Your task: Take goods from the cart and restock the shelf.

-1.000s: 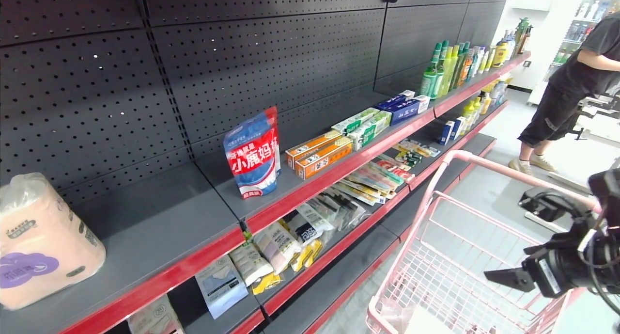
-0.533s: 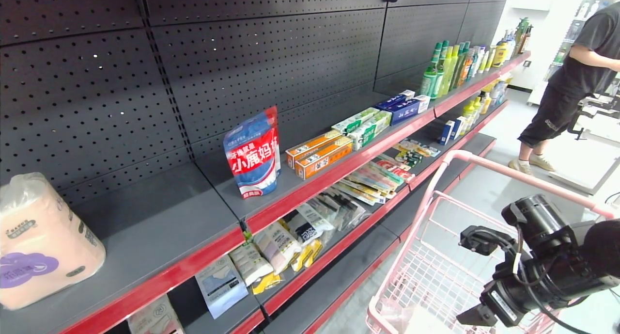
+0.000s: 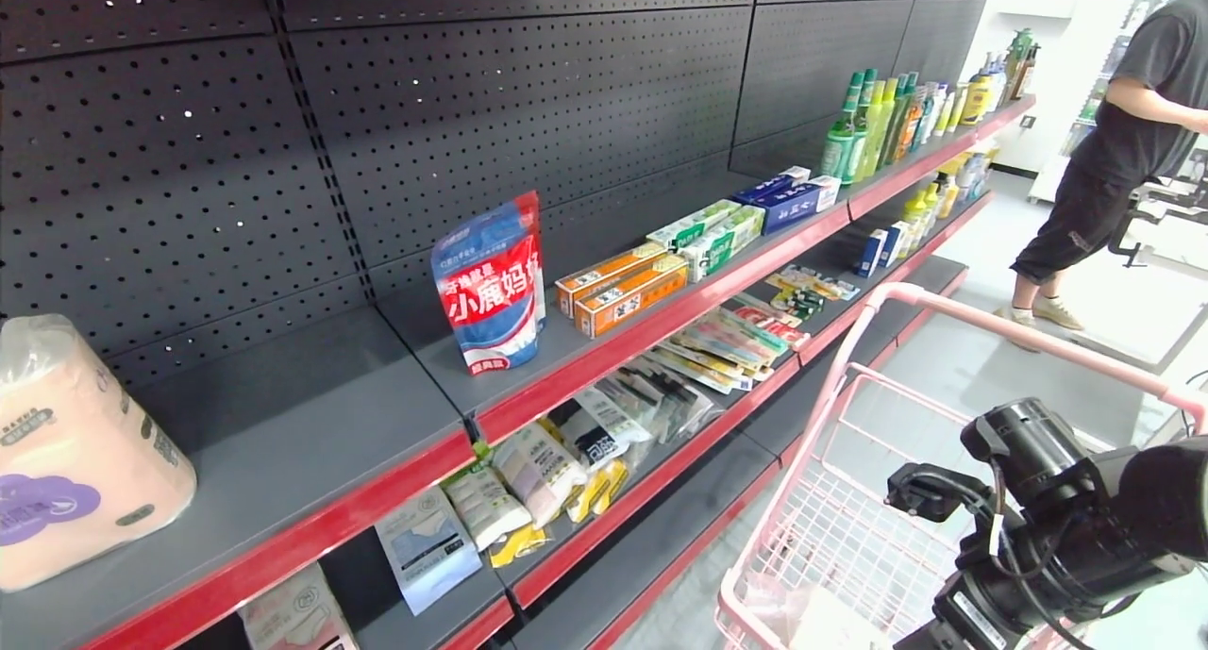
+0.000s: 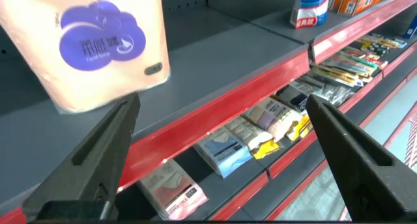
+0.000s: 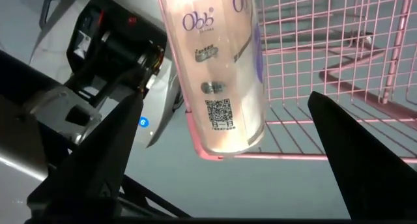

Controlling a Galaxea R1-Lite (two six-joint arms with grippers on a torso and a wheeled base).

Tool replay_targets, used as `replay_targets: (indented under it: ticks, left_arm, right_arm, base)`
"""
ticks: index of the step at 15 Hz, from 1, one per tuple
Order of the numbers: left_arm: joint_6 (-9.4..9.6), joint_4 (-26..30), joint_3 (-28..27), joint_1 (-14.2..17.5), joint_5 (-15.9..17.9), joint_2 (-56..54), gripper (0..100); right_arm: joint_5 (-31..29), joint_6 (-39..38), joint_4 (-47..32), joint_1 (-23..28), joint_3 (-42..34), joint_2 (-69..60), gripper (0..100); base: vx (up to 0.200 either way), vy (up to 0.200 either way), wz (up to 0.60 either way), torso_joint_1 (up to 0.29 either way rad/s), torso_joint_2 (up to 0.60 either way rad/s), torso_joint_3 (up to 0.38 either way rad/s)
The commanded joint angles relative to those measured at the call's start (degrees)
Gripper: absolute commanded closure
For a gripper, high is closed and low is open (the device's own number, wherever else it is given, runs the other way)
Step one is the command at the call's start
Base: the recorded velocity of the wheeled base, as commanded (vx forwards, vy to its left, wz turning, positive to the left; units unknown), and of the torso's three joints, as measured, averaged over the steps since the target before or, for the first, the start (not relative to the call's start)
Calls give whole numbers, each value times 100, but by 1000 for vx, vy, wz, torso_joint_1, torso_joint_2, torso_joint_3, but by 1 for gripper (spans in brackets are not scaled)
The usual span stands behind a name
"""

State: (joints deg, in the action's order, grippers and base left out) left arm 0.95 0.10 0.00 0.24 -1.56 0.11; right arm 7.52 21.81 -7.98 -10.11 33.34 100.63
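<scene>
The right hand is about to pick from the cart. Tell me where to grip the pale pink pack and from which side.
Grip the pale pink pack across its rounded middle, coming down from above through the open top of the cart; the wire walls likely block the sides. The right hand, open, already lines up across the pack's narrower width.

Lighting: bright, even, overhead. Glare: pinpoint bright spots on pegboard (image 3: pixel 528 112); floor (image 3: pixel 1114 310) washed pale. Shadows: soft, beneath shelf (image 3: pixel 311 424). Edges: wide-angle bowing.
</scene>
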Motion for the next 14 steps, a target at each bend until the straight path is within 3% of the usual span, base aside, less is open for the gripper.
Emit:
replay_targets:
  ticks: [1, 6, 14]
  left_arm:
    - [2, -10, 0, 2, -2, -2, 0]
    - [2, -1, 0, 2, -2, -2, 0]
    - [2, -1, 0, 2, -2, -2, 0]
  right_arm:
    - [4, 8, -1, -9, 23, -17, 0]
    - [-14, 16, -10, -308, 6, -158, 0]
    - [-49, 43, -1, -308, 181, -123, 0]
  base:
    - [0, 0, 0, -154, 330, 188]
    - [0, 0, 0, -159, 348, 191]
    - [0, 0, 0, -142, 334, 185]
